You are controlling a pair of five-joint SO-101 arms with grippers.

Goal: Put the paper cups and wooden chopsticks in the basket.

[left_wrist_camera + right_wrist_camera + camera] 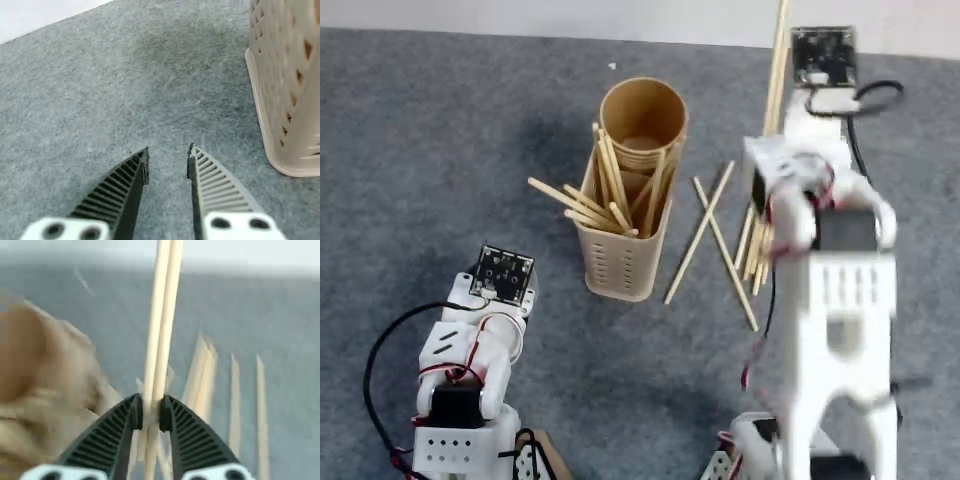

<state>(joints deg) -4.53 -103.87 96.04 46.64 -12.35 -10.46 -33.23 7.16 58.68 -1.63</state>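
Wood, pale: two chopsticks [162, 315], pinched side by side in my right gripper [150, 411], long axis running straight out from the fingertips toward the table's far edge.

Destination: beige slotted basket [620, 262], near, to the left of that gripper in the high view. It holds paper cups [642, 118], seemingly stacked, and a sheaf of sticks.

Outstanding: loose chopsticks [713, 235], crossed on the mat between the basket and my right arm, with more beneath that arm, which is the nearer one.

Second hand: left gripper [167, 159], fingers parted, empty, low over the mat just beside the basket wall.

Surface: grey felt-like mat [440, 130], with a pale strip [520, 15] beyond its far edge.
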